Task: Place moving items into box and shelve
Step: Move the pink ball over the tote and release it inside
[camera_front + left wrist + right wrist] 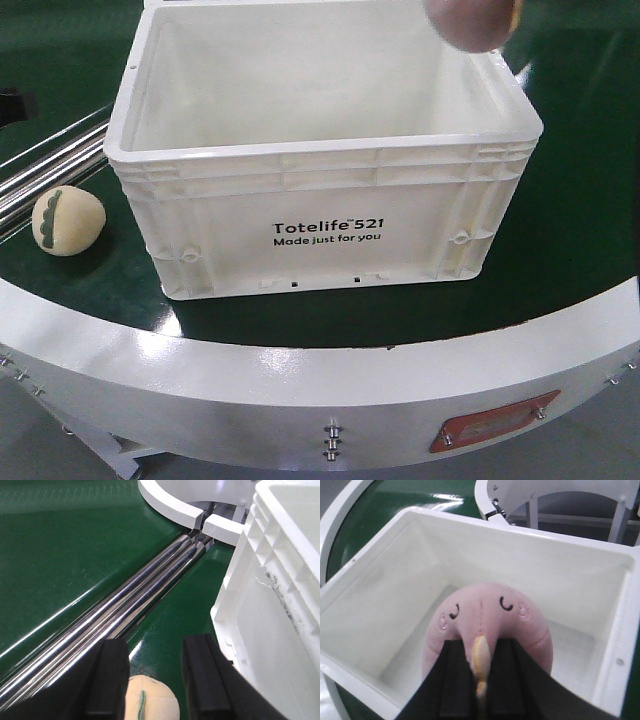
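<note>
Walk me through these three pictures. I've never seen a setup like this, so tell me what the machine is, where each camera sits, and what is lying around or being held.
This is a robot with two arms, each ending in a black two-fingered gripper with its own small camera.

The front view looks down on a green surface with a curved white edge. On it stands a large white crate, open on top and empty. Left of the crate lies a cream toy with a green strip, next to shiny metal rails.

The left wrist view looks along the left gripper. Its fingers are apart, with that cream toy just beneath them, not yet gripped.

The right wrist view shows the right gripper pinching a pink plush toy with a stitched face, held over the crate's open inside.
</note>
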Robot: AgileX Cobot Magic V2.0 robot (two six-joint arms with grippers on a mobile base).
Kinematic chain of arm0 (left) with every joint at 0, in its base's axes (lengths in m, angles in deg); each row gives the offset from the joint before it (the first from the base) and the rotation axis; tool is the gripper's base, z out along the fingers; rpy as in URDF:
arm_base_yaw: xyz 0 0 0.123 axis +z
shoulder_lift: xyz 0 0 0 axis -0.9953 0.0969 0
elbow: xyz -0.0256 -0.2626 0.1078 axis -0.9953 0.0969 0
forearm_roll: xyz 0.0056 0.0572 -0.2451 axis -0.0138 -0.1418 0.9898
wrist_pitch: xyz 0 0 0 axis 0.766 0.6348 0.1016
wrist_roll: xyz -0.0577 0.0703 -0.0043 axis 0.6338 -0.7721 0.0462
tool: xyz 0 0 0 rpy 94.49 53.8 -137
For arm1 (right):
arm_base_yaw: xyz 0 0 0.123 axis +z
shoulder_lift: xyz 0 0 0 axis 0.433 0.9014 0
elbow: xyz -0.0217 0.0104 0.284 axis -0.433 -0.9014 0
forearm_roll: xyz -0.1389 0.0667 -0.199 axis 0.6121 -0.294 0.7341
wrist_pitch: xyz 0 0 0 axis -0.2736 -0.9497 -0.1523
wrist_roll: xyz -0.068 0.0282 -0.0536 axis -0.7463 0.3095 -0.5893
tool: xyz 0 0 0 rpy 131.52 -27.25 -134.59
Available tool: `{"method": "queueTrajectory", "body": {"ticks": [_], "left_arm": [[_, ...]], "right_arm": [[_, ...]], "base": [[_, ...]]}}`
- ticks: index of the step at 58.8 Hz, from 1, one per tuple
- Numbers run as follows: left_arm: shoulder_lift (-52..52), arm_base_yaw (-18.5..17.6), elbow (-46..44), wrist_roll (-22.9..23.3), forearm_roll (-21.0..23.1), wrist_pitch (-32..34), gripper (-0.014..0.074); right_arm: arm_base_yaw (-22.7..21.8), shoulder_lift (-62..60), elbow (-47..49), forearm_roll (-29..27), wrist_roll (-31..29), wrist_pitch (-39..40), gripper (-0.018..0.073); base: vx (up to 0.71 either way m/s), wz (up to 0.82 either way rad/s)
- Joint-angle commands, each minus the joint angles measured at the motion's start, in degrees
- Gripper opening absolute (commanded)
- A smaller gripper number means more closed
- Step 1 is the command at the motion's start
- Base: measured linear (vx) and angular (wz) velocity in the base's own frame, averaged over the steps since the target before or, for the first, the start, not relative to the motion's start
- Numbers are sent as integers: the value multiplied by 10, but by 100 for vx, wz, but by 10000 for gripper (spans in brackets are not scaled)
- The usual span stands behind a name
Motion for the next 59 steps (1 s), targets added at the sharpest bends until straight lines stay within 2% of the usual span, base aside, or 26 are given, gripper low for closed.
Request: {"method": "queueTrajectory", "body": {"ticks": [1, 9, 18, 22, 26, 40, 46, 50, 56, 59], "left_arm": [[-17, 1, -19, 5, 6, 44, 397], [-26, 1, -19, 5, 6, 39, 397], [-30, 1, -19, 5, 6, 47, 397], [-30, 1, -19, 5, 6, 47, 397], [-30, 1, -19, 5, 6, 47, 397], [-30, 1, -19, 5, 6, 40, 397], [-30, 1, -19, 5, 6, 36, 397], [-30, 1, -19, 5, 6, 31, 397], [-30, 1, -19, 5, 6, 26, 397], [-30, 1, -19, 5, 6, 17, 397]], "right_arm": [[44, -2, 17, 40, -2, 79, 58], [81, 22, 17, 87, 40, 114, 173], [82, 41, 17, 86, 49, 115, 414], [82, 41, 17, 87, 49, 115, 495], [82, 41, 17, 86, 49, 121, 531], [80, 33, 20, 104, 52, 130, 533], [80, 21, 20, 169, 52, 154, 533], [80, 10, 20, 235, 56, 158, 533], [80, -3, 20, 339, 121, 154, 533], [80, -6, 20, 413, 163, 142, 533]], "base": [[0, 0], [0, 0], [0, 0], [0, 0], [0, 0], [0, 0], [0, 0], [0, 0], [0, 0], [0, 0]]}}
